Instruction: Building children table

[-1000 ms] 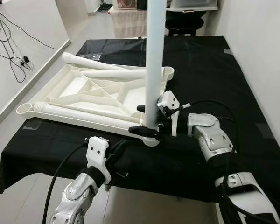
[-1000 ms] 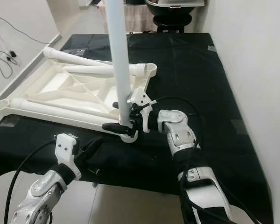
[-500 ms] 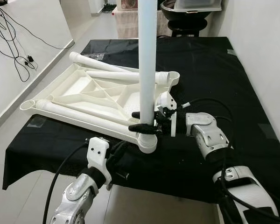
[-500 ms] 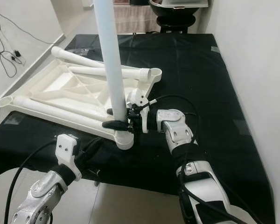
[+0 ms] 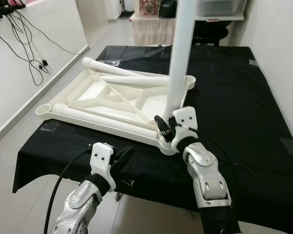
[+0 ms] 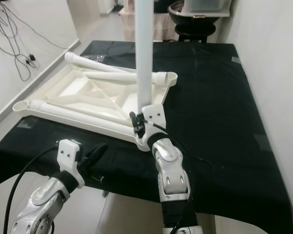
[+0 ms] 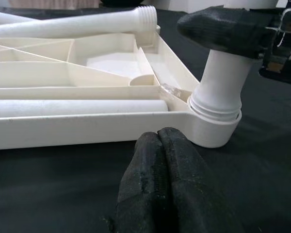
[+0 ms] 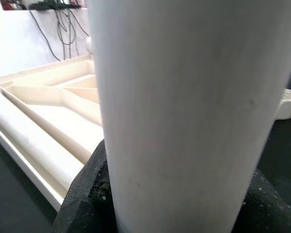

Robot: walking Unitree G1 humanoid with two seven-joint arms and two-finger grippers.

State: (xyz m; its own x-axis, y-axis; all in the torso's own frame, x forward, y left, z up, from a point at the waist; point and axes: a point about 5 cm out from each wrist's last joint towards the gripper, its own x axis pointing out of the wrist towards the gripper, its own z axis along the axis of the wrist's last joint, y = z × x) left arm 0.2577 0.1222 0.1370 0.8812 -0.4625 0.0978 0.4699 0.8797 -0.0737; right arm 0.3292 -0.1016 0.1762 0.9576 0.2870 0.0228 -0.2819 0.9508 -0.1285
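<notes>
**Tabletop upside down on the black desk, one leg upright in its corner socket**

Tabletop (image 5: 112, 102), white plastic and ribbed on its underside, lies flat on the black-covered desk (image 5: 234, 87), ahead of both claws. Left claw (image 7: 160, 145) hovers low over the desk edge, its two black fingers pressed together with nothing between them, just short of the tabletop's near rim and pointing toward the corner socket (image 7: 214, 130). Beyond it, three loose white legs lie across the tabletop: one (image 5: 107, 123) along the near rim, one (image 5: 132, 80) toward the far side, one (image 5: 105, 67) at the far rim. Right claw (image 5: 162, 127) is clamped on the upright leg (image 5: 179, 58), its fingers (image 7: 223, 29) wrapping the tube just above the socket. That leg stands vertical, its lower end seated in the near-right corner socket, directly at the right claw.
</notes>
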